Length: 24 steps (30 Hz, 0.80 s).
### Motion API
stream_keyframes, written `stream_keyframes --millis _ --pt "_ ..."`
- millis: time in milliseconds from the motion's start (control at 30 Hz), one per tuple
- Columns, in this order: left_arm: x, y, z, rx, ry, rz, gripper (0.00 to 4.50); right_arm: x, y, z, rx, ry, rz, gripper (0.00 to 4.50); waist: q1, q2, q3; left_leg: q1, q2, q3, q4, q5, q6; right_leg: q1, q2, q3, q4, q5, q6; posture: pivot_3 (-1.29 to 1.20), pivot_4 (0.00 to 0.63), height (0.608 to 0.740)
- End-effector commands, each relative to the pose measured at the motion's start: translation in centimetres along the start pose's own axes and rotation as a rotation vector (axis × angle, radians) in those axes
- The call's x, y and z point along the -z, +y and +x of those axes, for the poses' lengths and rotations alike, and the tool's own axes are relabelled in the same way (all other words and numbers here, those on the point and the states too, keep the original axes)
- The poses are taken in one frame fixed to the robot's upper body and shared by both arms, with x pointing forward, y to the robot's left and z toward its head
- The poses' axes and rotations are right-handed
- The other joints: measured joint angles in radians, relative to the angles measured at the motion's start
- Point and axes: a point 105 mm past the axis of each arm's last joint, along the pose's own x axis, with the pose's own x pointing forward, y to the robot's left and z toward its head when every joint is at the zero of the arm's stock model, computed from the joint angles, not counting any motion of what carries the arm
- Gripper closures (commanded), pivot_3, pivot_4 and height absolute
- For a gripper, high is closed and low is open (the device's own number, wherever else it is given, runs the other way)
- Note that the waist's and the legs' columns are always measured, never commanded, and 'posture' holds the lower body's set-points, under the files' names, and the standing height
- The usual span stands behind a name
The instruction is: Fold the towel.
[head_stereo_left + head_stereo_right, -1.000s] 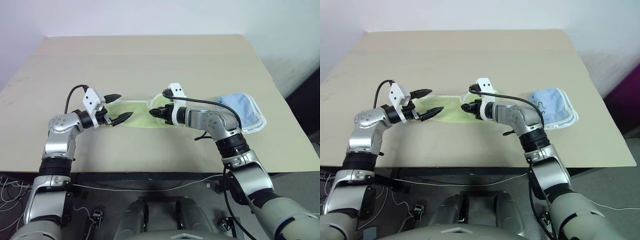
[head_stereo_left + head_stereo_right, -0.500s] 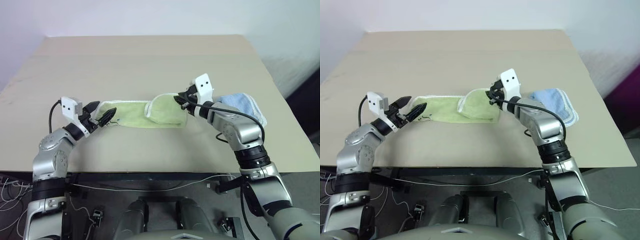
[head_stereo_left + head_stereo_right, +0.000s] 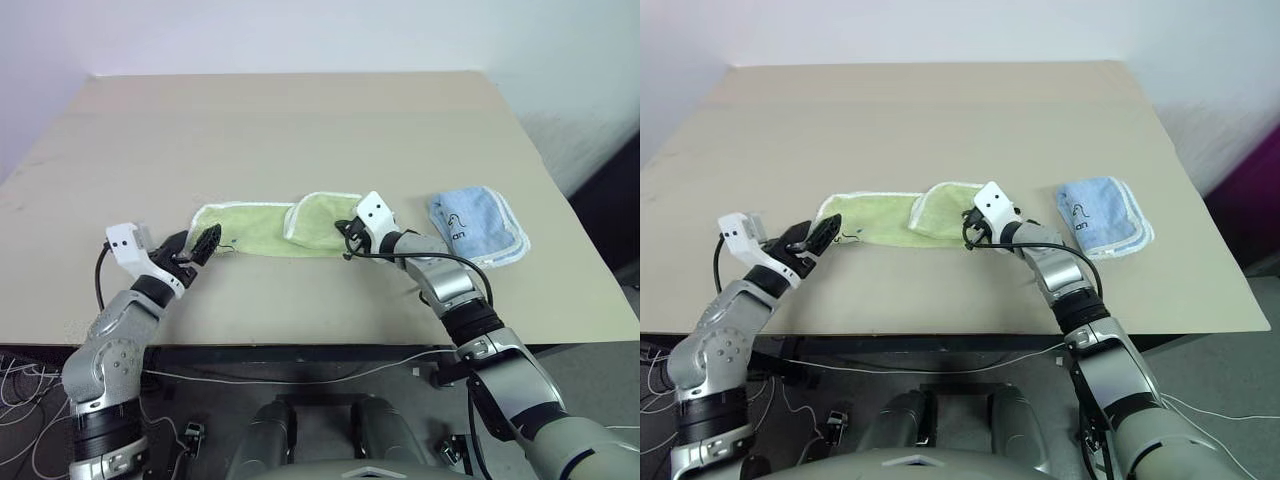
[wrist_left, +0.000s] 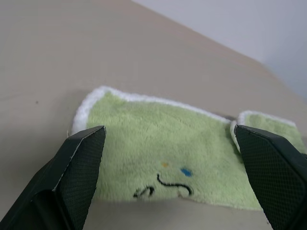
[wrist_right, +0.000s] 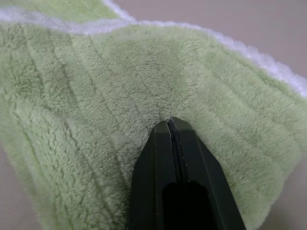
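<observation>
Right claw (image 3: 349,236) is pinched shut on the folded-over end of the towel (image 3: 262,228), fabric puckering at its tips. Left claw (image 3: 198,247) stands wide open at the towel's other end, straddling the corner just ahead of it on the table (image 3: 300,130). For a clean fold, I'd want that left claw closing low on the white edging, both ends then lifted together. The blue towel (image 3: 478,224) lies just beyond the right claw.

You get even, bright, diffuse light overhead; counter (image 3: 300,130) shows no glare, only soft faint shadows under the arms. Head views sharp. Right wrist view blurs toward the far towel (image 5: 120,96) edges; left wrist view's background goes soft.
</observation>
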Motion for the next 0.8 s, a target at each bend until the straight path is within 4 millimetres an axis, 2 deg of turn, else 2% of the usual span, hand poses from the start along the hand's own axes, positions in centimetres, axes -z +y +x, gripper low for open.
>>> stream_keyframes --millis 33,167,233,433,667,800 --pt "-0.8 -0.5 -0.8 -0.038 -0.032 -0.008 0.00 -5.3 -0.6 -1.5 -0.003 -0.188 -0.049 4.47 0.003 0.000 0.000 0.000 0.000 0.000 0.000 0.000 0.000 0.000 0.000 0.000 0.000 0.000 0.000 0.00 0.150 0.740" --pt "0.4 0.2 -1.6 -0.126 0.002 -0.036 0.00 -9.6 -1.0 -3.9 -0.016 -0.328 -0.067 4.47 0.011 0.000 0.000 -0.001 0.000 0.000 0.000 0.000 0.000 -0.001 0.000 0.000 0.000 0.000 0.000 0.00 0.150 0.740" --pt "0.5 0.5 -1.7 -0.161 -0.002 -0.069 0.00 -10.8 -1.3 -4.7 -0.013 -0.354 -0.093 4.47 0.022 0.000 0.000 0.000 0.000 0.000 0.000 0.000 0.000 0.000 0.000 0.000 -0.001 0.000 0.000 0.00 0.150 0.740" --pt "1.1 1.3 -1.3 -0.246 -0.012 -0.261 0.00 -11.7 -1.9 -5.7 0.004 -0.349 -0.172 4.47 0.033 0.000 0.000 0.000 -0.001 0.000 0.000 0.000 0.000 0.001 0.000 -0.001 -0.002 0.000 0.000 0.00 0.150 0.740" --pt "1.7 0.5 1.7 -0.207 0.072 -0.348 0.00 -11.7 -1.6 -5.8 0.008 -0.359 -0.167 4.47 0.047 0.000 0.000 0.000 -0.001 0.000 0.000 0.000 0.000 0.001 0.000 -0.001 -0.002 0.000 0.000 0.00 0.150 0.740" --pt "2.9 -0.3 3.6 -0.182 0.149 -0.385 0.00 -12.1 -0.7 -6.1 -0.010 -0.378 -0.169 4.47 0.055 0.000 0.000 0.000 -0.001 -0.001 0.000 0.000 0.000 0.001 0.000 -0.001 -0.002 0.000 0.000 0.00 0.150 0.740"
